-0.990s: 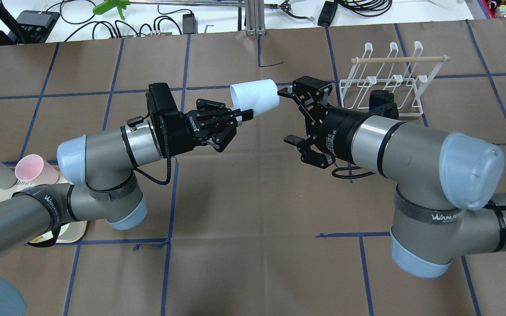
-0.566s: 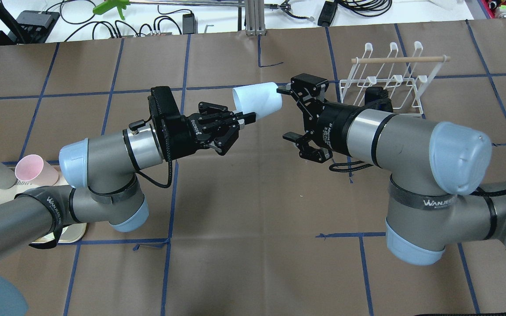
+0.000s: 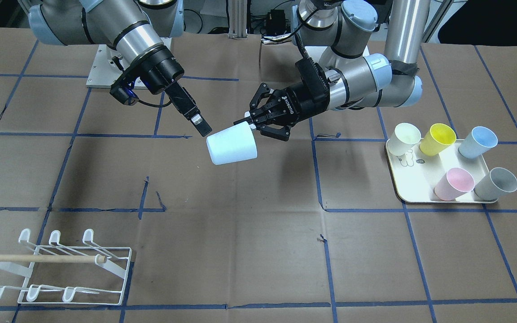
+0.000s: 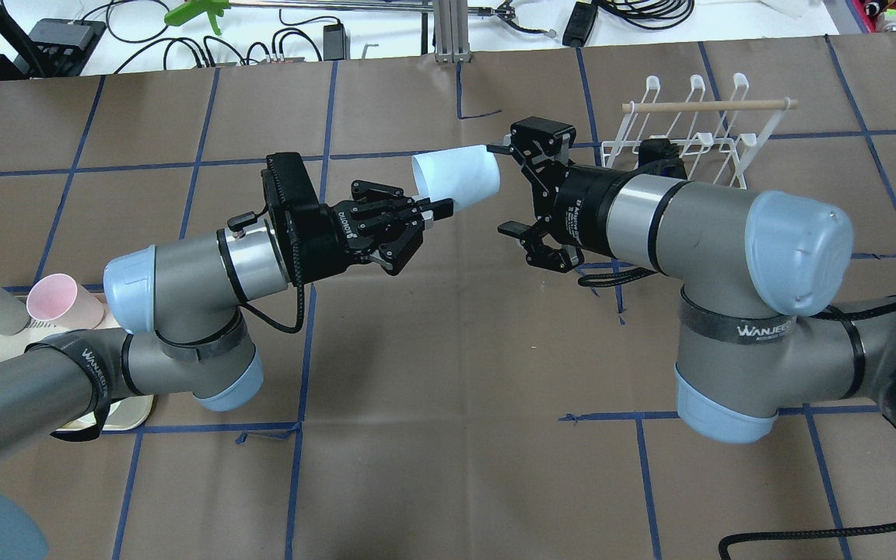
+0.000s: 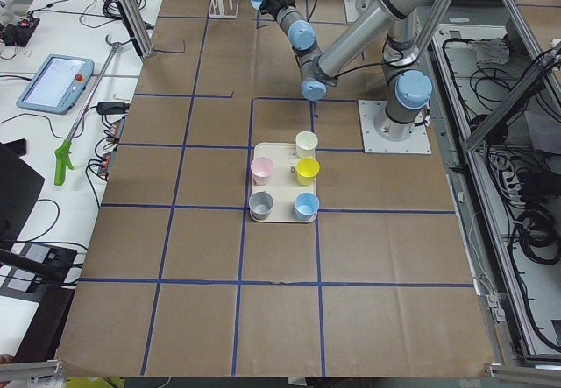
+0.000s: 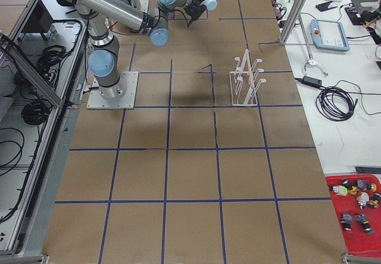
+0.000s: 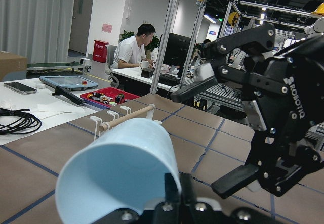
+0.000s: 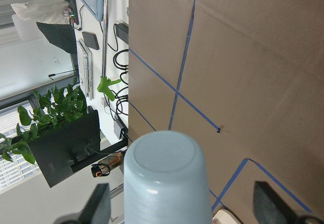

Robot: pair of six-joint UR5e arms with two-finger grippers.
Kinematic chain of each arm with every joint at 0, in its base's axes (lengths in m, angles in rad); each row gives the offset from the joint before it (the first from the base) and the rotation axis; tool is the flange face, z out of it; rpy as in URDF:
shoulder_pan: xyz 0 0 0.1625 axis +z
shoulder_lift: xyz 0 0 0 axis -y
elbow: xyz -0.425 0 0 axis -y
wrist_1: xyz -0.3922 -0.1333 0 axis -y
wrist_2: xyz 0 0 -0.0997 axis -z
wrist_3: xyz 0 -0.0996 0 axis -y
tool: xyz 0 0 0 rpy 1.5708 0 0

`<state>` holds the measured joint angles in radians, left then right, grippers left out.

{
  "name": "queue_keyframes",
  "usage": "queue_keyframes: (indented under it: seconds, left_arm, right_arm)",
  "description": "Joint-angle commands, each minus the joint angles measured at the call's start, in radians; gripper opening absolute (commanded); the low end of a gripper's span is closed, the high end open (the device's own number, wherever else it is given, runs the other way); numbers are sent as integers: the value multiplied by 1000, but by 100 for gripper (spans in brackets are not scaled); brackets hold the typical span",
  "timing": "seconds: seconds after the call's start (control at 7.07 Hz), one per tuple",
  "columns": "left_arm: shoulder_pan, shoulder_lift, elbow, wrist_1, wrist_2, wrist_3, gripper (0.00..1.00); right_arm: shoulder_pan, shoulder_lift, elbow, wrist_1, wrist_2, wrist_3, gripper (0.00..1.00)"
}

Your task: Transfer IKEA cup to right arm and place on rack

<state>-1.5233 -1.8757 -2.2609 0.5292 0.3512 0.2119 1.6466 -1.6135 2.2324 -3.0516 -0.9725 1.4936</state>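
Observation:
A pale blue cup hangs sideways over the middle of the table, also shown in the front view. My left gripper is shut on its rim wall, with one finger inside the mouth. The cup's closed base points at my right gripper. That gripper is open, and its fingers stand above and below the base without pressing it. The right wrist view shows the cup base between the two spread fingertips. The white wire rack with its wooden rod stands behind the right arm.
A cream tray at the left arm's side holds several upright cups: cream, yellow, blue, pink and grey. Cables and tools lie beyond the table's far edge.
My right gripper has moved in toward the cup, so its open fingers now straddle the base. The left gripper with the cup has shifted slightly and then held still.

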Motion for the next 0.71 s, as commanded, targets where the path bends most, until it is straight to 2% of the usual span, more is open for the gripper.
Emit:
queue_keyframes:
  seconds: [0.0,0.57]
  left_arm:
    - [0,0,1,0,0,0,4]
    - [0,0,1,0,0,-2,4]
  right_arm:
    - [19,27,-28,-1,-9,1,99]
    - [70,96,-85,-1,-41,2,99]
